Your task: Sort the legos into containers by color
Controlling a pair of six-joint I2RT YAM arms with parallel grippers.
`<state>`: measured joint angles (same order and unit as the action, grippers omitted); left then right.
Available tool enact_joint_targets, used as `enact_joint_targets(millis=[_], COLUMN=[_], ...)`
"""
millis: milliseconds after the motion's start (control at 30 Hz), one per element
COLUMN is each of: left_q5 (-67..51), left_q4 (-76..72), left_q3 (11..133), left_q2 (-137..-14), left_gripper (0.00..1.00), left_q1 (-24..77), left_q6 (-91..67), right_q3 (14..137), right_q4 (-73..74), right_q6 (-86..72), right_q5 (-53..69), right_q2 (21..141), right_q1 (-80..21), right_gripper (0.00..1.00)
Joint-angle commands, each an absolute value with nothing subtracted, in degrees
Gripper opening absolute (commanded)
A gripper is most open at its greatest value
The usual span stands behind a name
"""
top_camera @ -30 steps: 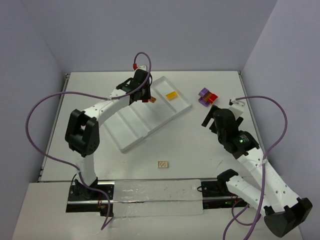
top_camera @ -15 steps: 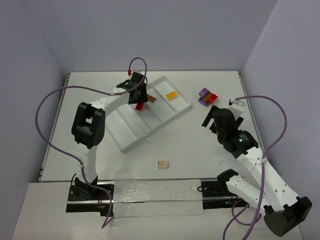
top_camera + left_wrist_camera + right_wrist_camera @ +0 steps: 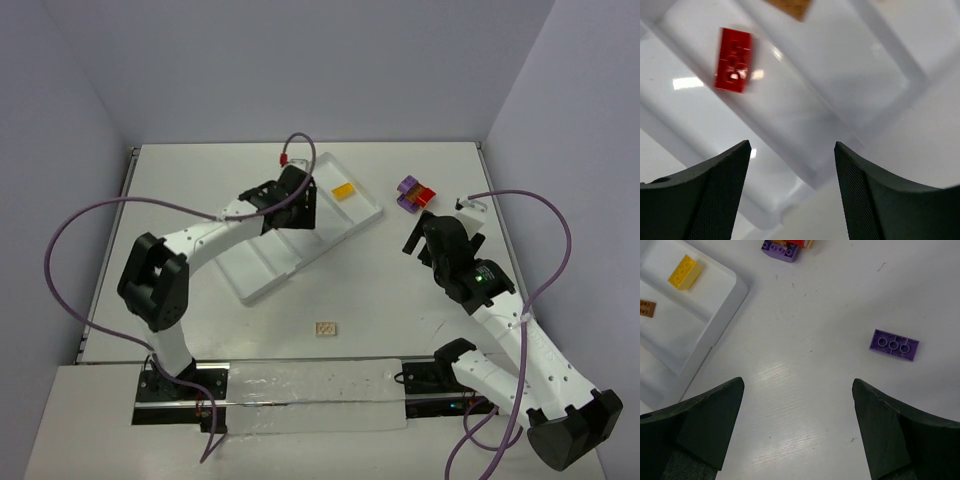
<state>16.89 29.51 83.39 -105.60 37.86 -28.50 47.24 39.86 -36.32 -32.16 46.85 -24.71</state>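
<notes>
The white tray (image 3: 262, 262) lies tilted at the table's middle left. A yellow lego (image 3: 343, 191) lies in its far end compartment. My left gripper (image 3: 300, 207) hovers over the tray, open and empty. In the left wrist view (image 3: 791, 147), a red lego (image 3: 733, 60) lies flat in a compartment and a brown-orange lego (image 3: 789, 6) in the one beside it. My right gripper (image 3: 420, 238) is open and empty above bare table (image 3: 797, 382). A flat purple lego (image 3: 893, 345) lies to its right. A purple and red cluster (image 3: 415, 194) sits beyond it.
A tan lego (image 3: 325, 328) lies alone on the table near the front. A clear strip (image 3: 315, 395) runs along the near edge between the arm bases. The tray's right corner (image 3: 725, 295) is left of my right gripper.
</notes>
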Motion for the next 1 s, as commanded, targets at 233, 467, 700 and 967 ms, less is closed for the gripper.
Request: enact_joint_targets(millis=[233,467,700,967], left_q5=[15.9,13.9,14.6,13.4], left_q4=[33.2,37.5,43.8,42.7], left_q3=[69.2,68.2,70.8,70.1], left_q2=[-93.0,-96.4,-101.5,-103.6], left_gripper=[0.95,0.99,0.99,0.95], left_q1=[63.8,71.1,71.5,72.1], left_q6=[-41.3,-48.5,-51.9,-56.7], right_q3=[48.4,48.8,48.9,49.0], right_q4=[38.8,39.2,39.3,39.2], right_q6=[-36.0,-35.9,-35.3,-35.5], right_q5=[-32.7,-32.3,-31.9,-31.2], right_q2=[45.3,44.8,44.6,44.0], right_q1=[-24.3,-24.3,-24.3,-24.3], right_gripper=[0.96,0.96,0.97,0.97])
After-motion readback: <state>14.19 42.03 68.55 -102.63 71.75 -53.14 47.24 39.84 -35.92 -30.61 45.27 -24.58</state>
